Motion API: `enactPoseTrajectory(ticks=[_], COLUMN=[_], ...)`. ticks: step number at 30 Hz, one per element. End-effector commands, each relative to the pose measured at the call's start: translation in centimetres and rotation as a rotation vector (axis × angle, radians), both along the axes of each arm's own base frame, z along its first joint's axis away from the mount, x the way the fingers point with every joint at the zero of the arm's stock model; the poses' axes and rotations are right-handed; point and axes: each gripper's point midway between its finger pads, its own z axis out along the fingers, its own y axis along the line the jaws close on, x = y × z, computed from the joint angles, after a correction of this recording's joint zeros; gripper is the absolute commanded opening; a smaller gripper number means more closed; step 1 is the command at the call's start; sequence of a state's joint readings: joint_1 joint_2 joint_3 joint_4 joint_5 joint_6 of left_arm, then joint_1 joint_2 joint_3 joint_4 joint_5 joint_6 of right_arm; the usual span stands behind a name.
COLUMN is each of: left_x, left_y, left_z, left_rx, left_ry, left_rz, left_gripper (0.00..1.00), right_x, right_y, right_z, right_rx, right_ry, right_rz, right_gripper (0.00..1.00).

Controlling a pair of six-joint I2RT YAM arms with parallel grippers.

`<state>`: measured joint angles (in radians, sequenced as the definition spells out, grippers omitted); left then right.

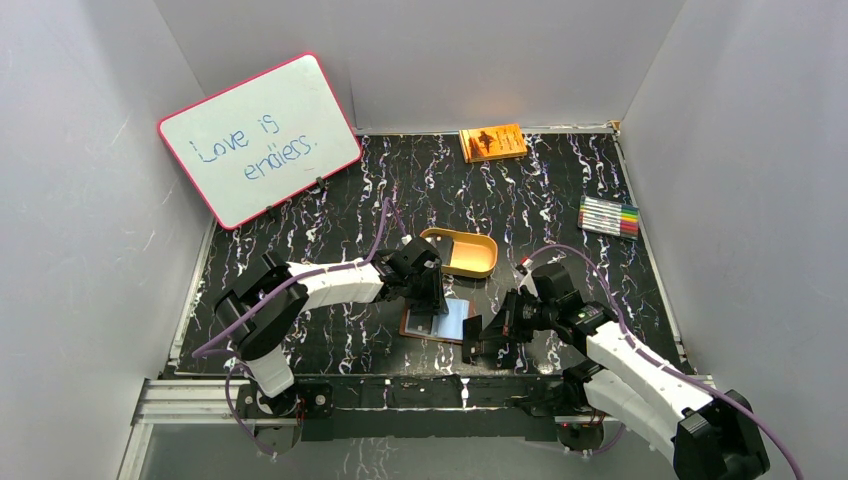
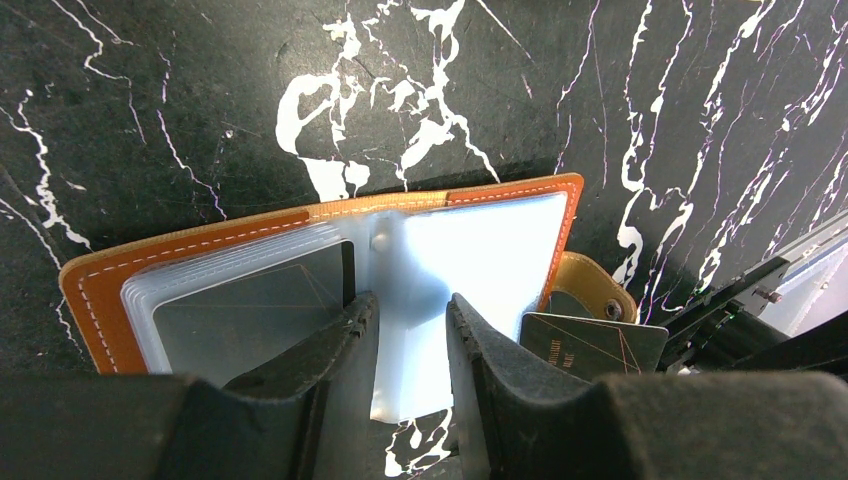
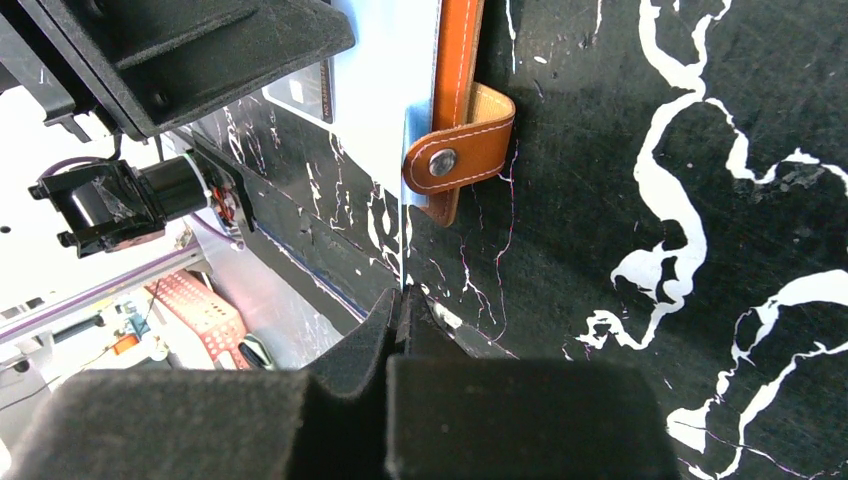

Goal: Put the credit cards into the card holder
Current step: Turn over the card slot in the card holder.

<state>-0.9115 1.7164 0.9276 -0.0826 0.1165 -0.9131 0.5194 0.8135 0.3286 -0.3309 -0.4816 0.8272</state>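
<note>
The card holder (image 1: 452, 322) lies open near the table's front, brown leather (image 2: 100, 290) with clear plastic sleeves. One dark credit card (image 2: 250, 315) sits in a left sleeve. My left gripper (image 2: 410, 305) is mostly shut, its fingers on the sleeves at the fold; it also shows in the top view (image 1: 428, 295). My right gripper (image 3: 403, 297) is shut on a second dark credit card (image 2: 590, 345), seen edge-on in its own view, just right of the holder beside the snap strap (image 3: 455, 150). In the top view the right gripper (image 1: 487, 340) is next to the holder's right edge.
A tan oval tray (image 1: 462, 252) stands just behind the holder. An orange book (image 1: 492, 142) lies at the back, a pack of markers (image 1: 608, 215) at the right, a whiteboard (image 1: 258, 135) leans at the back left. The table's front edge is right below the holder.
</note>
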Motion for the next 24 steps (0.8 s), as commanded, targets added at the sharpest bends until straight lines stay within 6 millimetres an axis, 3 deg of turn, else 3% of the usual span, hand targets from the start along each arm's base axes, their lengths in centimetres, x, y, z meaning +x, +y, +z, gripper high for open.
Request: enactPoseTrajectory(ticks=[1,15,24], left_x=[-1.5,-1.5,-1.6], left_y=[3.1,3.0,2.9], left_z=[-3.7,-3.6,-3.5], left_rx=[0.153,0.15,0.141], left_ry=[0.059,0.057,0.062], left_rz=[0.006,0.004,0.004], left_gripper=[0.31,0.31,0.31], right_x=[-0.1,-0.7,-0.6], right_y=[0.2,0.1,1.1], right_z=[0.0,-1.0,-1.0], right_rx=[0.015,0.012,0.067], right_ry=[-0.015,0.02,0.037], right_rz=[0.013,0.018,0.057], right_gripper=[0.0,0.0,0.0])
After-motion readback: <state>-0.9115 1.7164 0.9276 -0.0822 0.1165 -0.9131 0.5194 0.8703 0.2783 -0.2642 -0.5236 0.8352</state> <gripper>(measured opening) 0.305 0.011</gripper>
